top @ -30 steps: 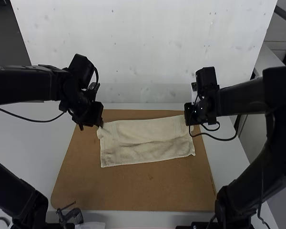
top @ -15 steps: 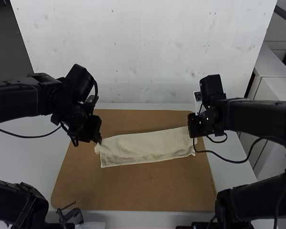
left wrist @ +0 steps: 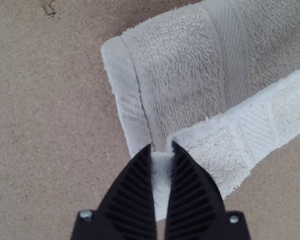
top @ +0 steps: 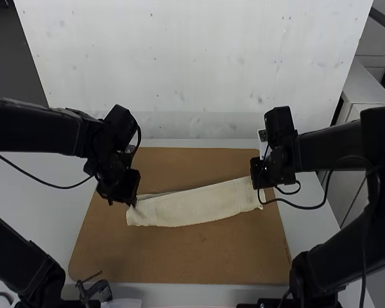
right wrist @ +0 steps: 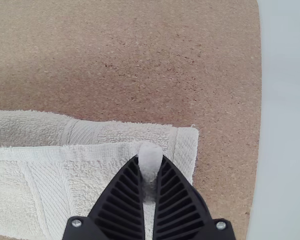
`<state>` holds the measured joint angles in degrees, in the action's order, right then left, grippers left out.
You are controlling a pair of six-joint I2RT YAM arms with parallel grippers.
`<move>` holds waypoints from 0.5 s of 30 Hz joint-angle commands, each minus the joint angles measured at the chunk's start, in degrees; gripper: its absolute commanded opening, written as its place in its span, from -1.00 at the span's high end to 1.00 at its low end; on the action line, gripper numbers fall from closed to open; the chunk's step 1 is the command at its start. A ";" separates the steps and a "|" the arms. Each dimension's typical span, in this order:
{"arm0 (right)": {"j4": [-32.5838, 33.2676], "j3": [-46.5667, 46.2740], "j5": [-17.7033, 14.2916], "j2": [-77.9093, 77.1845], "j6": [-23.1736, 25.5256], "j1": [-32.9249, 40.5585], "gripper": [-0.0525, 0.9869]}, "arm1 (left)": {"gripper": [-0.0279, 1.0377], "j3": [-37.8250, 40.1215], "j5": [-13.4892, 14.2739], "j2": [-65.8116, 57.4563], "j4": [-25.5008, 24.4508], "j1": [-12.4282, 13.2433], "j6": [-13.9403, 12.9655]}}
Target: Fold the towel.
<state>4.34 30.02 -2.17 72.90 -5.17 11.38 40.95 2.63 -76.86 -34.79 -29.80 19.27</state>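
Note:
The cream towel (top: 199, 204) lies as a long folded strip across the board, one layer over another. At its left end is my left gripper (top: 132, 201), and at its right end my right gripper (top: 259, 186). In the left wrist view, my left gripper (left wrist: 162, 149) is shut on a corner of the upper layer, with the lower layer of the towel (left wrist: 182, 70) showing beyond it. In the right wrist view, my right gripper (right wrist: 150, 159) pinches the upper layer's edge near a corner; a strip of the under layer of the towel (right wrist: 125, 131) shows past that edge.
The brown board (top: 192, 256) lies under the towel on a white table (top: 45, 208). A white wall panel (top: 192, 70) stands behind it. A small dark metal fixture (top: 96, 290) sits at the board's near left corner.
Both grippers have moved toward the board's near side with the towel's upper layer, the left one more. That layer now covers nearly all of the lower one, which showed in front before.

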 commanded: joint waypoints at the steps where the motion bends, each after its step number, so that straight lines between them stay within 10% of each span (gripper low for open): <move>1: -1.97 0.74 -2.13 2.42 0.16 -1.27 0.86 | 0.91 3.26 1.67 -3.12 2.00 1.76 -2.22; 15: -6.45 3.82 -3.10 11.73 0.95 -1.27 0.86 | 0.91 8.71 2.46 -11.91 4.99 4.67 -5.12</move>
<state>-1.34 31.31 -3.51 83.66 -4.95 10.96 47.68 3.73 -86.83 -29.95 -25.80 15.44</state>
